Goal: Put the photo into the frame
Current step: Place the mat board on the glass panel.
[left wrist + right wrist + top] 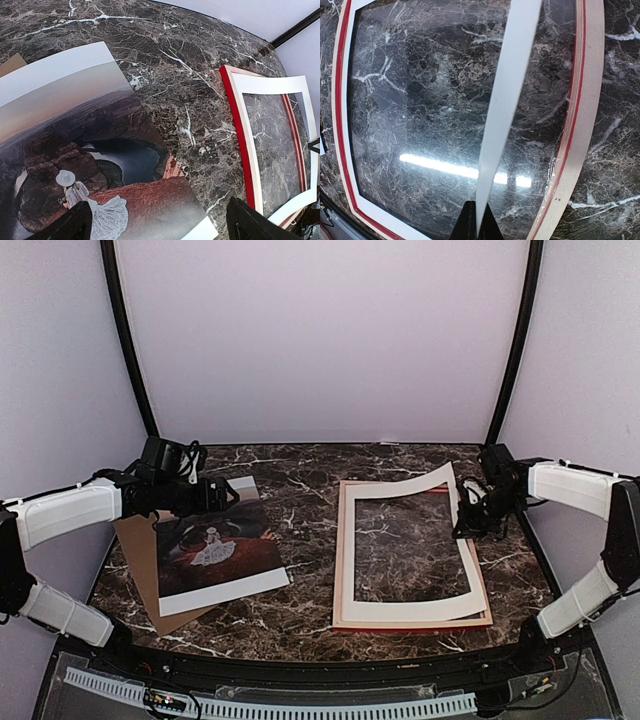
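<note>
The photo, a dark red-brown scene with a small white-dressed figure, lies flat at the left on a brown backing board. My left gripper hovers open over the photo's far right edge, and its black fingertips straddle the photo's corner with nothing held. The red frame lies flat at centre right with glass inside it. A white mat rests on it. My right gripper is shut on the mat's right strip and holds that side raised above the frame.
The dark marble table shows between the photo and the frame. One corner of the backing board pokes out past the photo's far edge. Black poles and white walls close in the back and sides.
</note>
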`<state>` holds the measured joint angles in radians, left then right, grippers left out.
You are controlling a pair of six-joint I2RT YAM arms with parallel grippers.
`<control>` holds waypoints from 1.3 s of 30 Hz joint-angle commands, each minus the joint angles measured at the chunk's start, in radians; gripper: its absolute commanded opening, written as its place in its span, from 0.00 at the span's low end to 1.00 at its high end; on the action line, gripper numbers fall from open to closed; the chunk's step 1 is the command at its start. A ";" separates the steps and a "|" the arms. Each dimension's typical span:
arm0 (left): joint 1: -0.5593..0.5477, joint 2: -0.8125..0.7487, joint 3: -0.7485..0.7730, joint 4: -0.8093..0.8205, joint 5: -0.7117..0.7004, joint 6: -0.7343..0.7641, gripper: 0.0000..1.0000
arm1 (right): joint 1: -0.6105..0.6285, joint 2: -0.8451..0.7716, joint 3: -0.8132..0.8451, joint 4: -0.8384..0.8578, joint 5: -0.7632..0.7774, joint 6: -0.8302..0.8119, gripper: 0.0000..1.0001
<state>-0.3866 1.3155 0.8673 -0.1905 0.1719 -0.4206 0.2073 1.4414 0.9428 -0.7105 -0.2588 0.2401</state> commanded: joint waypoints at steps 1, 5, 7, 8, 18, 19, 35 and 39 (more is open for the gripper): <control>-0.006 -0.026 -0.004 -0.009 0.006 -0.005 0.96 | -0.005 0.033 0.037 -0.019 -0.009 -0.019 0.04; -0.006 -0.022 -0.004 -0.008 0.006 -0.003 0.96 | -0.005 0.050 0.031 -0.009 -0.003 -0.015 0.12; -0.006 -0.020 -0.004 -0.006 0.007 -0.003 0.96 | -0.005 0.060 0.032 -0.006 0.005 -0.015 0.16; -0.006 -0.018 -0.004 -0.006 0.008 -0.003 0.96 | -0.006 0.065 0.034 -0.005 0.010 -0.015 0.18; -0.006 -0.013 -0.006 -0.005 0.008 -0.003 0.96 | -0.005 0.086 0.040 -0.016 0.076 -0.007 0.38; -0.006 -0.013 -0.006 -0.005 0.008 -0.004 0.96 | -0.005 0.085 0.042 -0.017 0.085 -0.006 0.40; -0.006 -0.008 0.008 -0.022 -0.012 0.012 0.97 | -0.005 0.085 0.065 -0.040 0.212 0.007 0.63; -0.006 -0.004 0.013 -0.038 -0.027 0.023 0.97 | -0.005 0.082 0.085 -0.054 0.253 0.009 0.64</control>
<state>-0.3870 1.3148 0.8673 -0.1928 0.1658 -0.4210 0.2073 1.5234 0.9882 -0.7467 -0.0643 0.2436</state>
